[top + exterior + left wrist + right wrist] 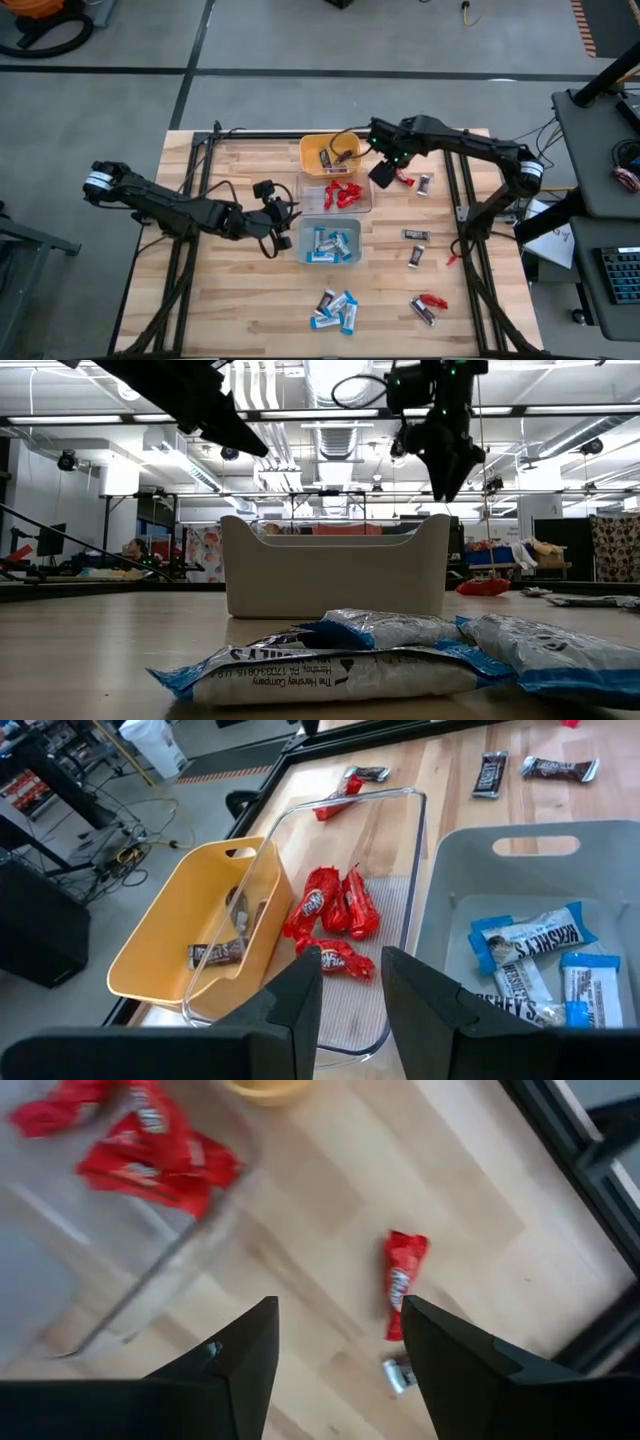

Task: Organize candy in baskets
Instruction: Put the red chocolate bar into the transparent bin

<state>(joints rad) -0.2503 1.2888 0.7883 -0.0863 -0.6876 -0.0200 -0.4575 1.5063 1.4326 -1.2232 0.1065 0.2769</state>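
Up above the table, the right gripper (pixel 383 176) hangs beside the clear basket (pixel 364 205), its claw wide and holding nothing, with a red candy (pixel 402 1280) lying on the wood below. The left gripper (pixel 283 222) waits near the grey-blue basket (pixel 356 228), its claw narrow and holding nothing.

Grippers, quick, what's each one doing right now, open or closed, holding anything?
Left gripper: open, empty, beside the grey bin.
Right gripper: open, empty, above a red candy on the table.
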